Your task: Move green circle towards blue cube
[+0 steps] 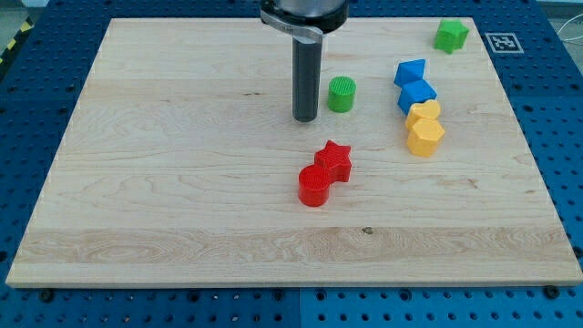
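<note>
Wooden board (182, 182) lies on a blue pegboard. Nearest the view's bottom, below my tip (305, 119) and a little right, a red cylinder (313, 186) touches a red star (335, 160). My tip, a bare rod holding nothing, stands just left of the green circle (341, 95), apart from it. Further right sits the blue cube (416, 94), touching another blue block (410, 72) above it and a yellow block (424, 128) below it, which touches a second yellow block. A green block (450, 35) sits farthest.
</note>
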Action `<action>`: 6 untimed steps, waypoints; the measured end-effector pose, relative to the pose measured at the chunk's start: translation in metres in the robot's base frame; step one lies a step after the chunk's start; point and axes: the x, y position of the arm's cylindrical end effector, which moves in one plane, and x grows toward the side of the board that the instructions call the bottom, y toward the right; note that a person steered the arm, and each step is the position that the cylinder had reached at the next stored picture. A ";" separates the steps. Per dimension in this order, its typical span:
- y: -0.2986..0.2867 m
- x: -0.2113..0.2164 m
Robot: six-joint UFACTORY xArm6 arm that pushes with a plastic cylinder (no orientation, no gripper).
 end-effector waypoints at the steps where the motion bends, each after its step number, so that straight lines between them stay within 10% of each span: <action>1: 0.003 0.006; 6: 0.009 -0.036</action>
